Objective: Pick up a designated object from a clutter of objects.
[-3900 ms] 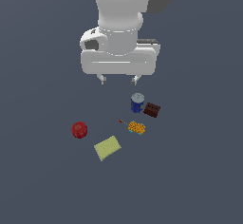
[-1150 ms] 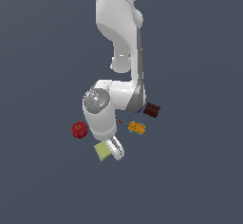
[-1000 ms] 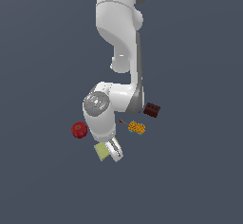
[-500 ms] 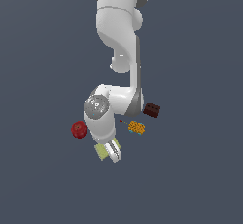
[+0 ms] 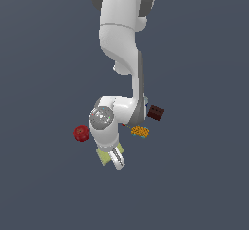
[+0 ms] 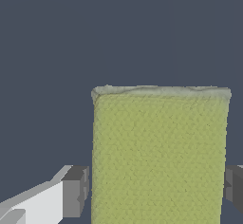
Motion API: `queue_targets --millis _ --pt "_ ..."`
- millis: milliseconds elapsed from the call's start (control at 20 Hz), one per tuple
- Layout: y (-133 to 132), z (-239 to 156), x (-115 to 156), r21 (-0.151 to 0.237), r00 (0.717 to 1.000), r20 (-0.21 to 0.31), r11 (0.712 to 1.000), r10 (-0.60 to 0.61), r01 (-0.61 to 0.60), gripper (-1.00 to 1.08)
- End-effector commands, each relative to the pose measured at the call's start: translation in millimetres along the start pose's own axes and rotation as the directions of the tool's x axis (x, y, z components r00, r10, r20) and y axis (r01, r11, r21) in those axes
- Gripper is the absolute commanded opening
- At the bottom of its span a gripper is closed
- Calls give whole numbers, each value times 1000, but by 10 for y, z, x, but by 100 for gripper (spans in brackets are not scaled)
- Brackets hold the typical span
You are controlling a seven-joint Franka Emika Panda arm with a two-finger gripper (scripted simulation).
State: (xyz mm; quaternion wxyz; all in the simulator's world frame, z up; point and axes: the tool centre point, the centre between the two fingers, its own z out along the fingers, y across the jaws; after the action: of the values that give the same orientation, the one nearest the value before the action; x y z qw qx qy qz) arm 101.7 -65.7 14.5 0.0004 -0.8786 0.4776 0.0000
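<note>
Looking through the wrist view, you see the yellow-green pad (image 6: 159,154) filling the lower centre of the frame, between the gripper's (image 6: 156,190) spread fingers (image 6: 76,190); its long axis crosses their closing line, with small gaps either side.

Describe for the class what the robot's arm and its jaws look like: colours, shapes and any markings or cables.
The arm is glossy white, built of rounded, tube-like segments, with dark grey at the top joints and a round silver-grey cap on the lower joint. In the wrist view the gripper has a white finger body and dark grey blocky pads. No cables or markings show.
</note>
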Motion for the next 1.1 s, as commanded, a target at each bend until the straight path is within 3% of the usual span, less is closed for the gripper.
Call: queue_targets --millis 0,50,100,1050 --pt "1 47 8 -1 1000 0 1000 1 -1 100" --pt "0 49 9 -1 1000 0 1000 1 -1 100" --pt "0 49 9 -1 1000 0 1000 1 -1 -100" --pt "-36 -153 -117 2 1000 -1 1000 1 -1 -100"
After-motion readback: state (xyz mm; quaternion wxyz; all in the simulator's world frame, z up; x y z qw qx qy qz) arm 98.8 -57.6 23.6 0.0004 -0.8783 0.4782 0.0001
